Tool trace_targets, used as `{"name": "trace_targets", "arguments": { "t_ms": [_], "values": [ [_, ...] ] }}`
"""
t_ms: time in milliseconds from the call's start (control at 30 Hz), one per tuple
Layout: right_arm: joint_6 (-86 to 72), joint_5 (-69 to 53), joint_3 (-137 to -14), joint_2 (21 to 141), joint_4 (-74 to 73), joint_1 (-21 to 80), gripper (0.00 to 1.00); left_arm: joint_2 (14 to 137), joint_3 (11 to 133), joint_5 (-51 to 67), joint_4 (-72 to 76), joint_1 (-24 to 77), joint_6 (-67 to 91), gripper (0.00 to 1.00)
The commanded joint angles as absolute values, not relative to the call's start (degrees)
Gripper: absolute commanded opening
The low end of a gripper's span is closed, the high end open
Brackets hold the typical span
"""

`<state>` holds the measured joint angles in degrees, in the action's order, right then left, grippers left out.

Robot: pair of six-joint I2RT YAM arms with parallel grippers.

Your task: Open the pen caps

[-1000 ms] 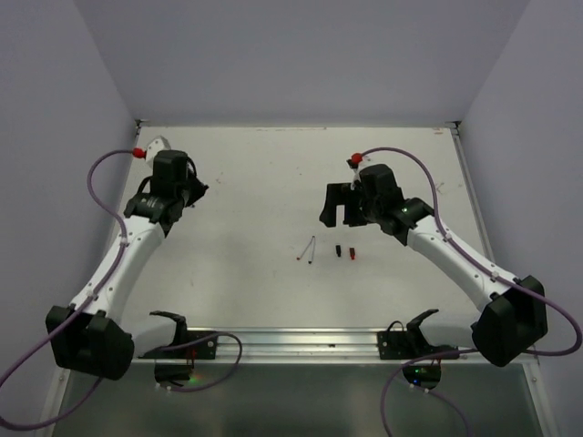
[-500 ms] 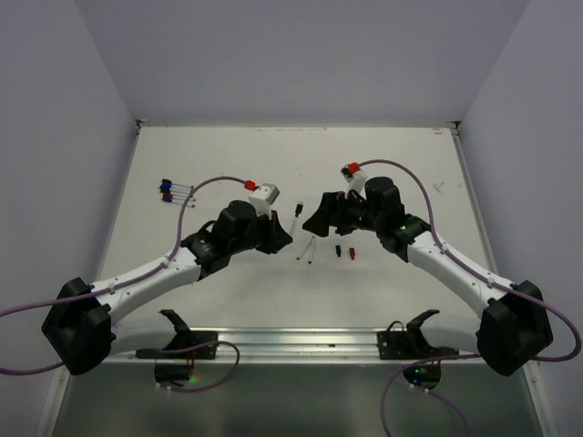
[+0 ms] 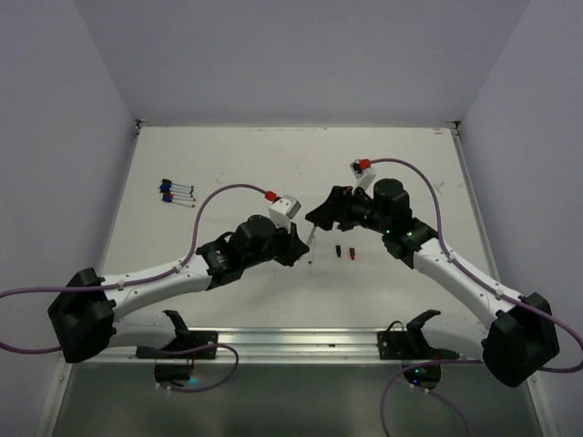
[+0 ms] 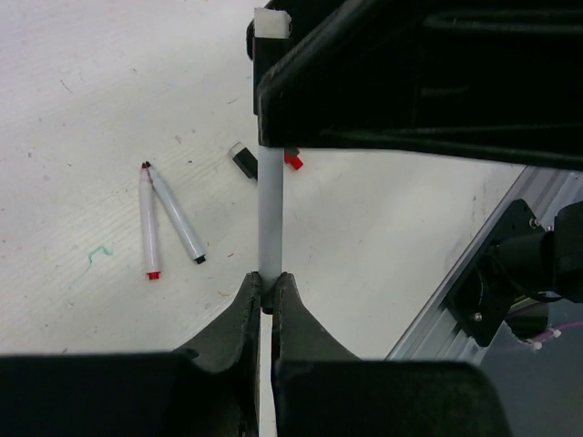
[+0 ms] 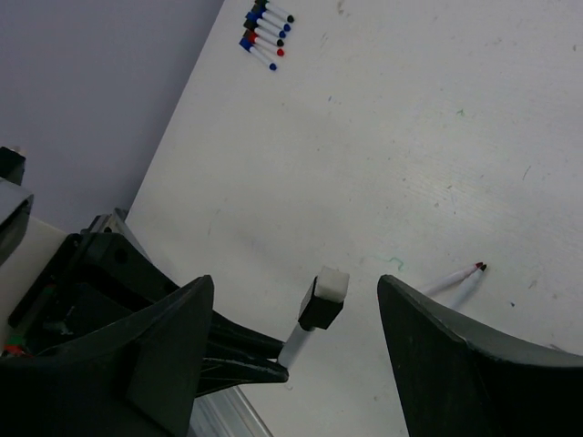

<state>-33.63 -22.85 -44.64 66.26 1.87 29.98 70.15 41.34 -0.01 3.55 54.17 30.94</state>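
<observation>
My left gripper is shut on the lower end of a white-barrelled pen and holds it up off the table. Its pen cap is black with a white end block. The cap sits between the fingers of my right gripper, which is open and not touching it. From the top view the two grippers, left and right, meet at mid-table. Two uncapped pens lie on the table, with a loose black cap and a red cap nearby.
Several capped pens lie in a row at the far left of the table. The loose black cap and red cap lie just right of the grippers. A metal rail runs along the near edge.
My left arm has swung from the far-left pen row to mid-table with a pen in its grip. My right gripper has shifted left around the cap, its jaws narrowing.
</observation>
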Motion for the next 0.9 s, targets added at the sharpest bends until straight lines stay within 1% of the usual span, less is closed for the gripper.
{"name": "trace_targets", "arguments": {
  "t_ms": [0, 133, 233, 567, 633, 667, 800, 867],
  "values": [
    [-35.5, -19.69, -43.86, 63.81, 6.14, 29.97, 0.72, 70.75, 43.42, -2.64, 5.71, 54.67, 31.99, 0.0],
    [-35.59, -19.51, -44.03, 64.95, 6.06, 29.97, 0.63, 71.02, 43.86, -2.55, 5.89, 54.84, 33.04, 0.0],
    [-36.3, -19.69, -43.86, 65.48, 6.76, 29.97, 0.62, 71.02, 44.21, -3.08, 5.54, 55.19, 33.22, 0.0],
    [-37.79, -19.95, -43.15, 66.1, 8.17, 30.06, 0.61, 71.45, 45.53, -3.69, 4.92, 55.55, 33.31, 0.0],
    [-38.05, -19.52, -43.07, 65.83, 8.52, 30.15, 0.6, 71.72, 45.88, -3.6, 5.01, 55.72, 33.31, 0.0],
    [-38.23, -19.51, -43.15, 65.83, 8.7, 30.06, 0.57, 72.07, 45.97, -3.6, 5.01, 55.98, 33.31, 0.0],
    [-38.93, -19.78, -43.77, 66.71, 8.44, 30.32, 0.56, 72.42, 46.49, -3.95, 4.75, 56.25, 33.31, 0.0],
    [-39.29, -18.46, -43.07, 66.27, 9.05, 30.41, 0.52, 72.68, 46.93, -4.04, 4.66, 56.42, 33.31, 0.0]
  ]
}}
